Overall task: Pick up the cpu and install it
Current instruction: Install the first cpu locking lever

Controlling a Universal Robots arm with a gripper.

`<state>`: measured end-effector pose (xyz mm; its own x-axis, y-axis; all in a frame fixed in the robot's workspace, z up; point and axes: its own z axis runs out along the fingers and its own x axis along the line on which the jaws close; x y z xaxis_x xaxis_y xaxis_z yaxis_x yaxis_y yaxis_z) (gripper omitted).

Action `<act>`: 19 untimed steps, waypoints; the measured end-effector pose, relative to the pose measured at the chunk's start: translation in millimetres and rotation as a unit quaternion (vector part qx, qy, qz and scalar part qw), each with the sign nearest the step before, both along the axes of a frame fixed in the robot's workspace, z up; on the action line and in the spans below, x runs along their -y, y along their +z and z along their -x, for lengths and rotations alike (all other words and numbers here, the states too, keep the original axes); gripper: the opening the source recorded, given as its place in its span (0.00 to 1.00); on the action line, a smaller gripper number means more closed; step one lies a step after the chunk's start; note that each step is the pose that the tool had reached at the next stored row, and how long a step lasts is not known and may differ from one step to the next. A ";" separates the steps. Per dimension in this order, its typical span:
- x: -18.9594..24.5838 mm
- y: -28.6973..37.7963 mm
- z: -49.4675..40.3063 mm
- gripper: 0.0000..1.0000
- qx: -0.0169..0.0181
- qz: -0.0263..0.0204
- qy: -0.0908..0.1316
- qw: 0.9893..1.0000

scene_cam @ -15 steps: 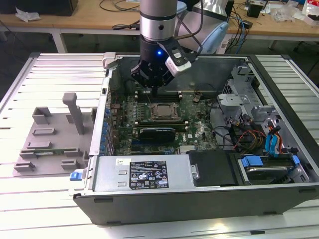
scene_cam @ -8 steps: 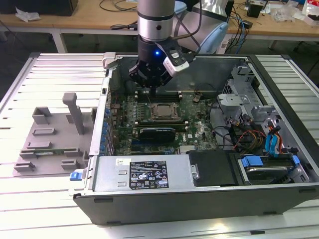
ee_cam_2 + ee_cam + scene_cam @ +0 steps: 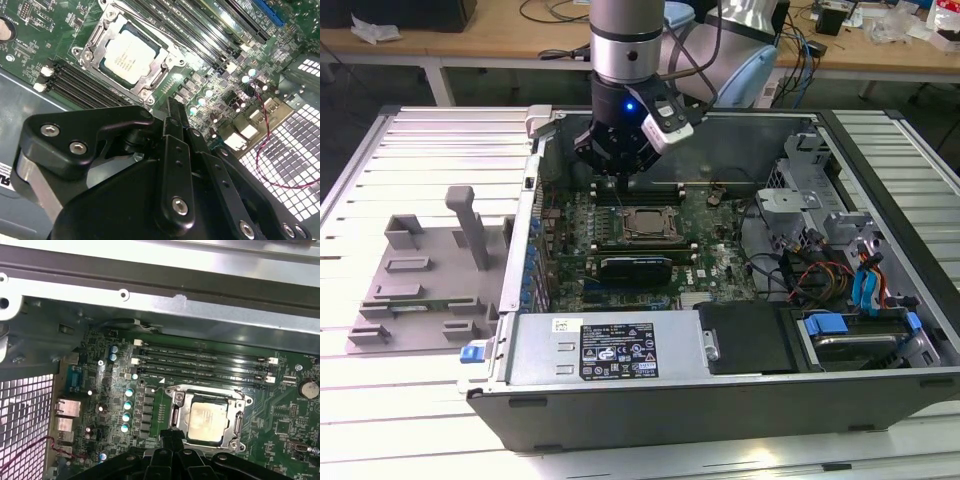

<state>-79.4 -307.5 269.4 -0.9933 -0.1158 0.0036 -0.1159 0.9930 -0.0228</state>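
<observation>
cpu (image 3: 648, 225) seated in socket (image 3: 647, 228) on motherboard (image 3: 710, 250), at 5 o'clock just below gripper (image 3: 616, 176) in exterior view | gripper fingers pressed together, holding nothing | cpu: flat square, silvery matte plate | socket: metal frame | gripper: black, bolted links

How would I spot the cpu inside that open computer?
Start at the open computer case and its green motherboard. Near the board's middle sits a metal-framed socket, below the robot's gripper. The cpu lies in it: the one flat, silvery square, unlike the long black memory slots beside it.
</observation>
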 end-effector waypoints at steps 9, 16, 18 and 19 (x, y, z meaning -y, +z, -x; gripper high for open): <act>-16.1 -2.0 24.1 0.11 0.000 -0.004 0.000 1.000; -22.5 -5.1 29.1 0.11 0.000 -0.016 -0.006 1.000; -25.8 -6.4 29.1 0.11 0.000 -0.016 -0.013 1.000; -26.9 -6.5 29.1 0.11 0.000 -0.016 -0.014 1.000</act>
